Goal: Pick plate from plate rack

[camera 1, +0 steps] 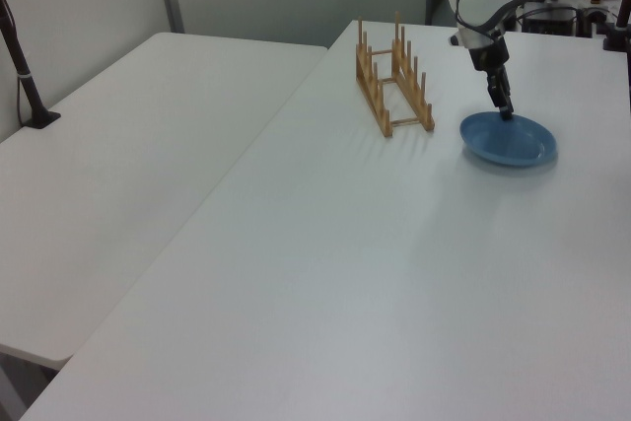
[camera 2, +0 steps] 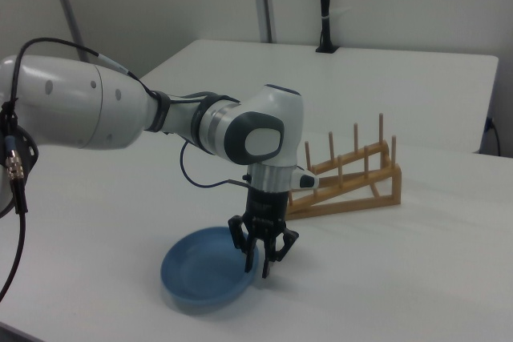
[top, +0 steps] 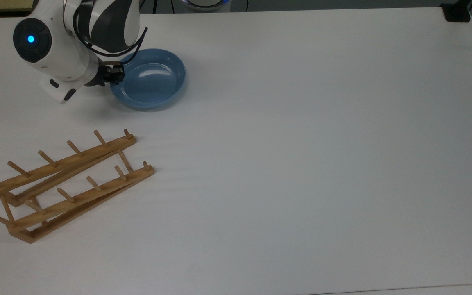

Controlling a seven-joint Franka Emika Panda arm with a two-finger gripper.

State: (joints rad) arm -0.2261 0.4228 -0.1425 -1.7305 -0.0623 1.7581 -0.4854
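The end effector [camera 2: 262,266] is releasing the rim of the light-blue plate [top: 150,78], which lies flat on the white desk [top: 301,143], well apart from the wooden plate rack [top: 68,180] (no plate in it). If the fingers lift before they let go, the plate could tip, slide or flip.

light-blue plate [top: 150,80], light-brown plate rack [top: 68,184]

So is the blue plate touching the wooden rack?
Apart. In the top view, bare white table lies between the plate and the plate rack; the left view shows the same gap.
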